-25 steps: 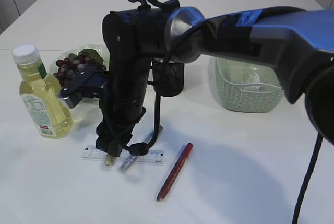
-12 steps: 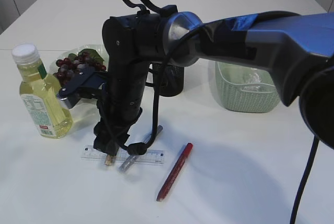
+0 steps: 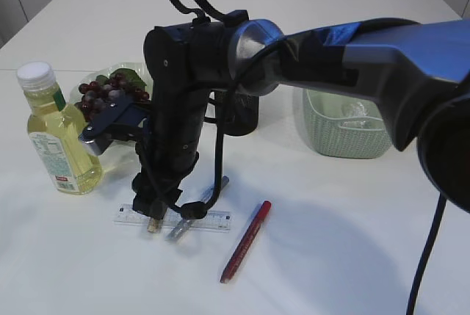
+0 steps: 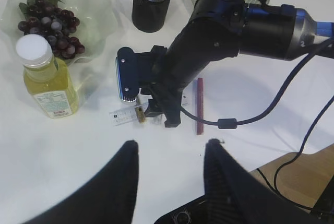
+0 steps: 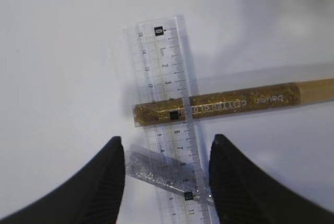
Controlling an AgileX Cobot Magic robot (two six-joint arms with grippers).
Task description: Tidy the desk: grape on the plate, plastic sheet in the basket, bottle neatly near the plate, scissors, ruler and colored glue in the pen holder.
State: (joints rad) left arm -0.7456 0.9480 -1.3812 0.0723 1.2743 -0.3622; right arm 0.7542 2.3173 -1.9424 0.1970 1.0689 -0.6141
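My right gripper [image 5: 167, 140] hangs open just above the table, its fingers either side of the clear ruler [image 5: 172, 93] and a silver glitter glue [image 5: 159, 169] that crosses it. A gold glue [image 5: 219, 104] lies across the ruler further on. A red glue [image 3: 246, 241] lies to the right. The grape bunch [image 3: 109, 91] is on the plate [image 4: 96, 4], with the bottle [image 3: 57, 142] upright beside it. My left gripper [image 4: 172, 148] is open and empty, high over the table. Clear plastic [image 3: 356, 113] lies in the basket [image 3: 345, 139]. I cannot make out the scissors.
The black mesh pen holder [image 4: 151, 2] stands behind the right arm with something blue and pink in it. The right arm [image 3: 330, 51] reaches across from the right and hides the table's middle. A black cable [image 3: 433, 241] hangs at the right.
The right arm has shifted slightly to the left over the ruler. Nothing else has moved and both grippers stay as wide as before.
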